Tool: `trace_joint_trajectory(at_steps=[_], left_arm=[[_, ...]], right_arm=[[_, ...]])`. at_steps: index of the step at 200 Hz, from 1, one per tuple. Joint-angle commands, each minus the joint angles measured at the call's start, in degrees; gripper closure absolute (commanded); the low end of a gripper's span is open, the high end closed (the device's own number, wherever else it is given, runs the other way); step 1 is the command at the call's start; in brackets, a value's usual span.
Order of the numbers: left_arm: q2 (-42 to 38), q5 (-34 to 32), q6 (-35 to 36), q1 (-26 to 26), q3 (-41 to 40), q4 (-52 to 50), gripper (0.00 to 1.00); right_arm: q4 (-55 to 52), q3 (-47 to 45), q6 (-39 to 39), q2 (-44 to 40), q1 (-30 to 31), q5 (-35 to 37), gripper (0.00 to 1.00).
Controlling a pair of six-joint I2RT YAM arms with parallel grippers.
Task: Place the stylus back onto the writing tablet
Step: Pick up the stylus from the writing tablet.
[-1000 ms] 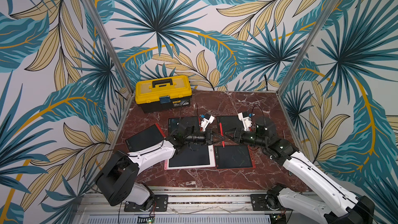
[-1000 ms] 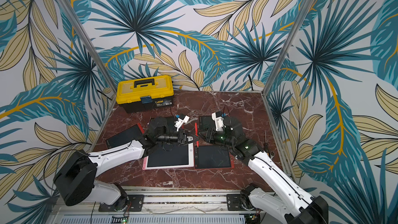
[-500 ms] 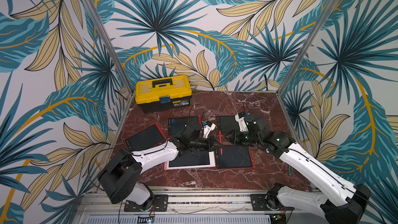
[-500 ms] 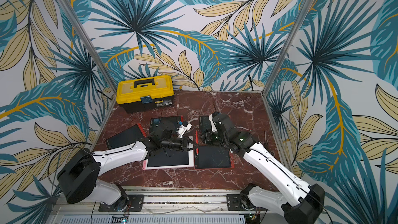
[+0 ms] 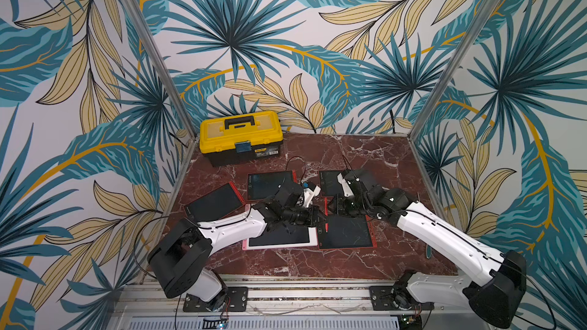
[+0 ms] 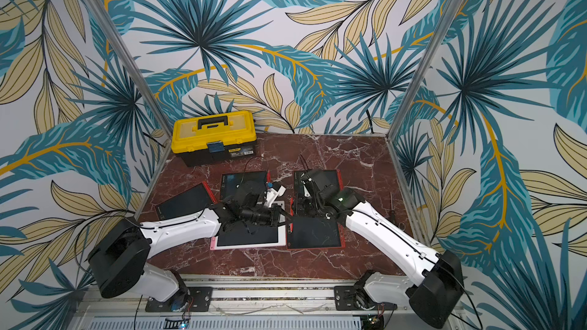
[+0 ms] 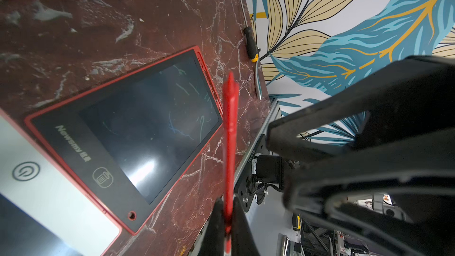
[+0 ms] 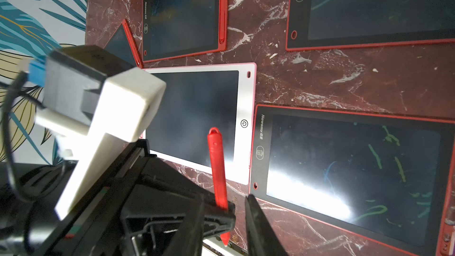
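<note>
One stylus (image 7: 230, 144) | left jaws pinch near tip | long axis crosswise

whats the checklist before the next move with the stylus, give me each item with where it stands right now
1. Hold of the left gripper on the red stylus: ok, shut on it near one end.
2. The right gripper ready to take it: ok, jaws apart, one finger beside the stylus, not touching.
3. Stylus lifted off the marble table: ok, it looks held in the air.
4. The red-framed tablet flat and uncovered: ok.
5. Its stylus slot free: cannot tell.
6. The screwdriver out of the way: ok, it lies by the wall, apart from the tablets.
</note>
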Motion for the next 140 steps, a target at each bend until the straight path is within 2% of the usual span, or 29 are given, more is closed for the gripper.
trace_joint_trajectory(at_steps=[1, 38, 50, 140], left_arm=[[0.23, -0.38, 1.07, -0.25, 2.33, 0.08, 1.0], [0.25, -0.38, 0.88, -0.34, 2.44, 0.08, 1.0], [0.28, -0.28, 0.9, -0.34, 2.6, 0.1, 1.0], [-0.15, -0.16, 0.72, -0.36, 2.43, 0.08, 1.0]], right_arm=[[1.75, -0.76, -0.46, 1.11, 0.47, -0.24, 0.7], [3.13, -1.02, -0.41, 2.96, 0.64, -0.85, 0.71], [3.56, -1.15, -0.27, 3.4, 0.69, -0.88, 0.75], [3.5, -1.69, -0.77, 4.21, 0.7, 0.7, 0.9]])
